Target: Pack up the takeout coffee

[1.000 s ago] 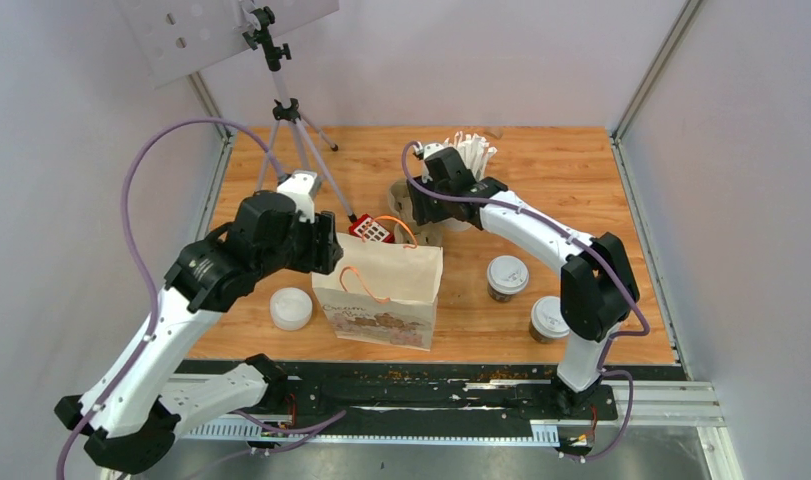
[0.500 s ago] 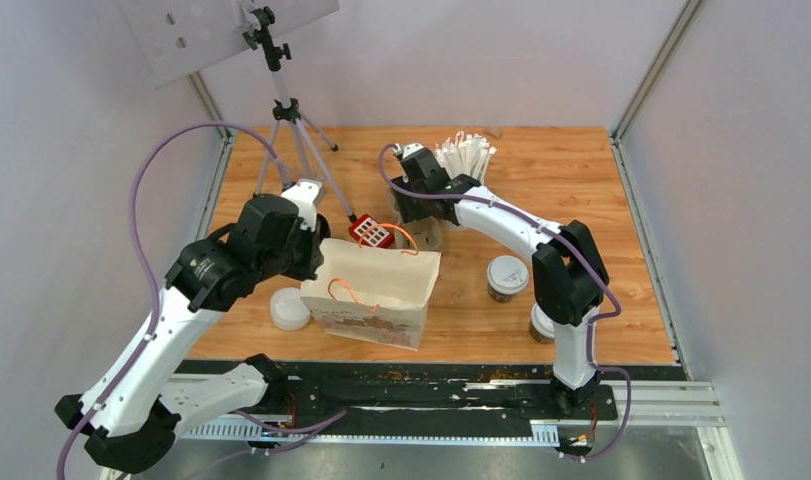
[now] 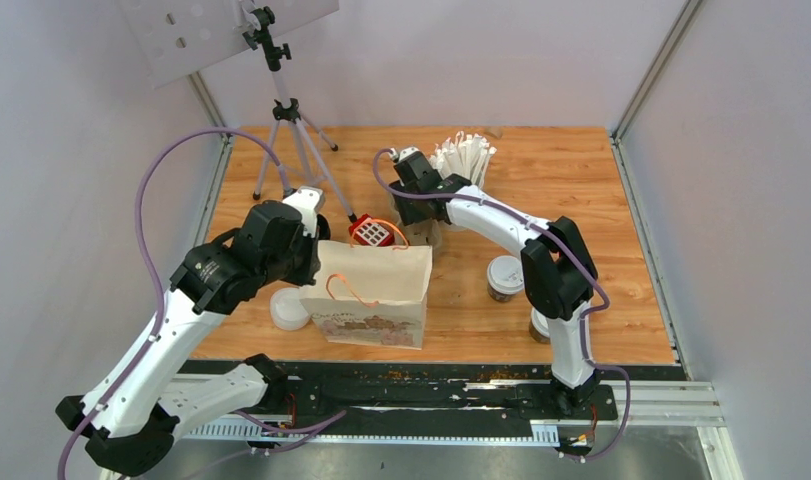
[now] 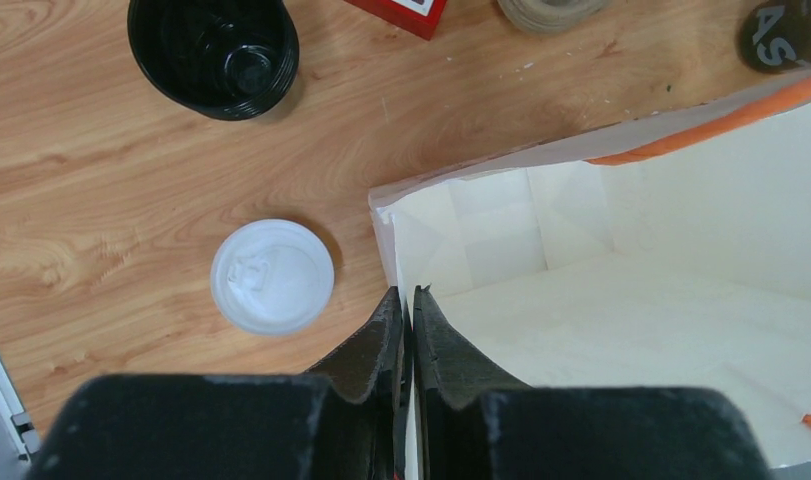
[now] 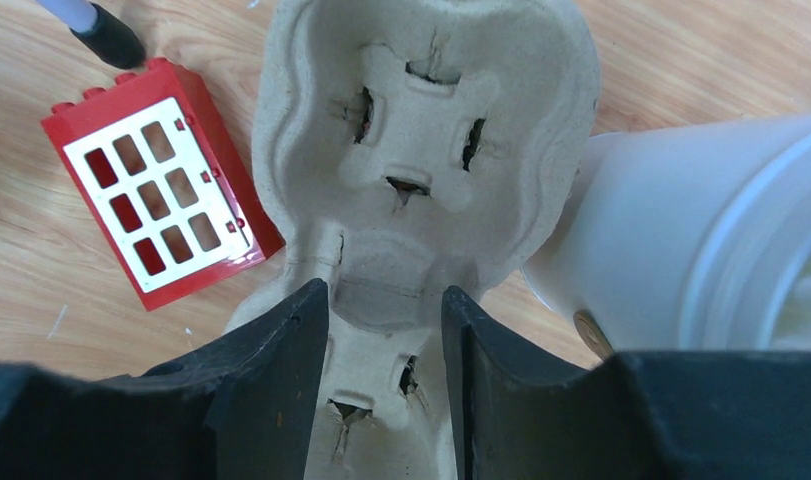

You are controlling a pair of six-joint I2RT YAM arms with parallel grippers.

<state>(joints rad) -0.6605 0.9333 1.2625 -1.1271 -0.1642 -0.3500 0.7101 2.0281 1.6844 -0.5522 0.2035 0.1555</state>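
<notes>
Evidently the left gripper (image 4: 411, 300) is there to keep the paper bag (image 3: 366, 318) standing with its mouth wide. Its fingers are pressed together on the bag's near side wall with only the thin paper between them, so the white interior gapes for loading. The right gripper (image 5: 383, 295) reaches toward the far side of the table, half open, its two fingers not yet closed on the narrow waist of the pulp cup tray (image 5: 421, 100). The tray lies between the red block (image 5: 156, 190) and the white cup of sticks (image 5: 701, 230). Its near end is cut off beneath the fingers, and whether it is lifted off the wood I cannot tell. Neither gripper holds the takeout coffee. One lidded brown cup (image 3: 506, 276) stands on the table right of the bag, apart from it. The second cup (image 3: 536, 322) sits nearer the front edge, mostly covered by the right arm's elbow. A loose white lid (image 4: 271, 275) lies just left of the bag.
</notes>
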